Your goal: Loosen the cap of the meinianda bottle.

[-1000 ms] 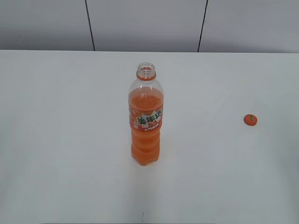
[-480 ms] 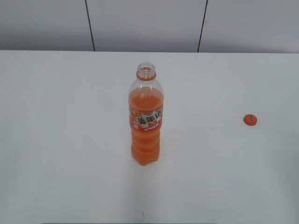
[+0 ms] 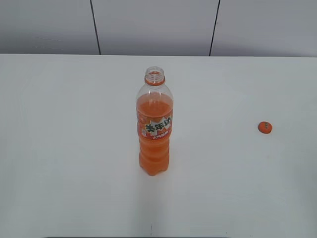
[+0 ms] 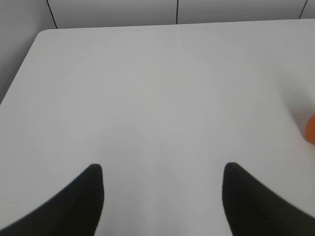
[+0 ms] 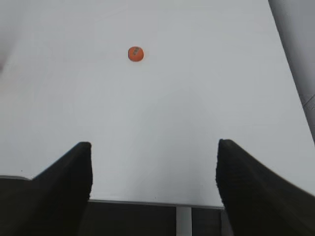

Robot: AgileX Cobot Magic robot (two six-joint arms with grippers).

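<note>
Both grippers, left [image 4: 162,196] and right [image 5: 153,182], hang with jaws spread wide, holding nothing, over the white table [image 3: 74,148]. The tall clear plastic meinianda bottle [image 3: 154,129] of orange drink stands upright mid-table, neck uncapped. Its small round orange cap [image 3: 265,127] lies well apart to the right

The exterior view looks down at a slant across the white worktop [image 3: 74,173] toward a grey panelled wall [image 3: 153,25]. Each wrist view looks forward and down past its own tool's dark fingers. The right wrist and exterior views share the cap [image 5: 135,53].
</note>
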